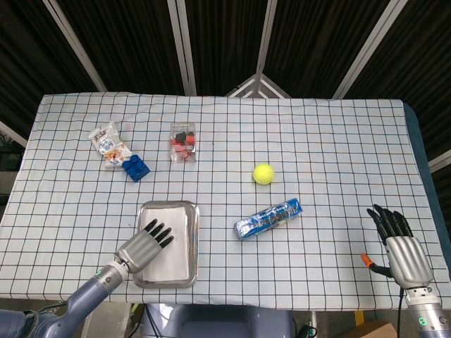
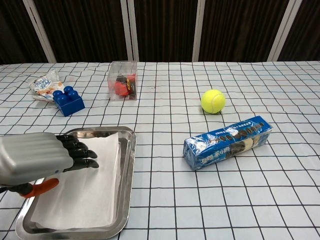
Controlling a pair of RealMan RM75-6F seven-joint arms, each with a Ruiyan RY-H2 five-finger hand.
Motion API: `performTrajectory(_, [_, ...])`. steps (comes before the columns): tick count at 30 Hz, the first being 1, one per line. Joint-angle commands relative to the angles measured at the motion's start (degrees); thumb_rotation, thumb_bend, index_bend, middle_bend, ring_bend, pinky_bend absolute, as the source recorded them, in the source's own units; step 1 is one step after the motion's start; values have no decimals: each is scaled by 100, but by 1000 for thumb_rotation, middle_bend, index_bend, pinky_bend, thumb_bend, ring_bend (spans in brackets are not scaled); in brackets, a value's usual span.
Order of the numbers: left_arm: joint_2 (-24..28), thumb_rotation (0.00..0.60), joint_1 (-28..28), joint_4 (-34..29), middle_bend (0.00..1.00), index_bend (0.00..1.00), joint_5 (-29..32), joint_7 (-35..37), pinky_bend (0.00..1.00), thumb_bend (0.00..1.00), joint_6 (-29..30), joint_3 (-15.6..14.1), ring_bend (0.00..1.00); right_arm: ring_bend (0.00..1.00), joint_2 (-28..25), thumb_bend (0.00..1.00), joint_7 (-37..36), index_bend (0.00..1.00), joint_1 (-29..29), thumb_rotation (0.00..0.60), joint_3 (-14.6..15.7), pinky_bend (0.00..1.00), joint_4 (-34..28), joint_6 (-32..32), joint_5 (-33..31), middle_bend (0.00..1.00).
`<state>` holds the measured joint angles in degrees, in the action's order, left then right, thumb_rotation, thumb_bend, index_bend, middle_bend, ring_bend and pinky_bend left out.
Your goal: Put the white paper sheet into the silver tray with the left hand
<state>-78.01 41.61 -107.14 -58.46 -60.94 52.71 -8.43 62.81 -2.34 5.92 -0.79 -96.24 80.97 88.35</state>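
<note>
White paper sheet (image 2: 85, 195): lies flat inside silver tray (image 2: 127, 170), under the left hand (image 2: 37, 159). Left hand: fingers extended and apart above the sheet, gripping nothing. Right hand (image 1: 402, 246): well apart, fingers spread, empty. Cookie packet (image 2: 227, 142): beyond tray, toward right hand.
</note>
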Motion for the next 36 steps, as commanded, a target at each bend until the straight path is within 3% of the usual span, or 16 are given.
performTrajectory(1, [-19, 600, 61, 13, 0, 0, 136, -4, 0, 673, -17, -14, 0, 0, 0, 314, -1, 0, -2, 600, -2, 0, -1, 8, 3, 0])
performTrajectory(26, [-263, 600, 292, 120, 0, 0, 216, 2, 0, 673, 164, -209, 0, 0, -2, 314, -29, 0, -3, 600, -7, 0, 10, 14, -1, 0])
performTrajectory(32, [65, 600, 137, -255, 0, 0, -150, 322, 0, 652, 548, -216, 0, 0, -5, 314, -49, 0, -8, 600, -9, 0, 18, 27, 5, 0])
performTrajectory(36, [586, 600, -108, -596, 0, 0, -803, 760, 0, 558, 985, -324, 0, 0, -2, 313, -40, 0, -8, 600, -11, 0, 27, 34, 9, 0])
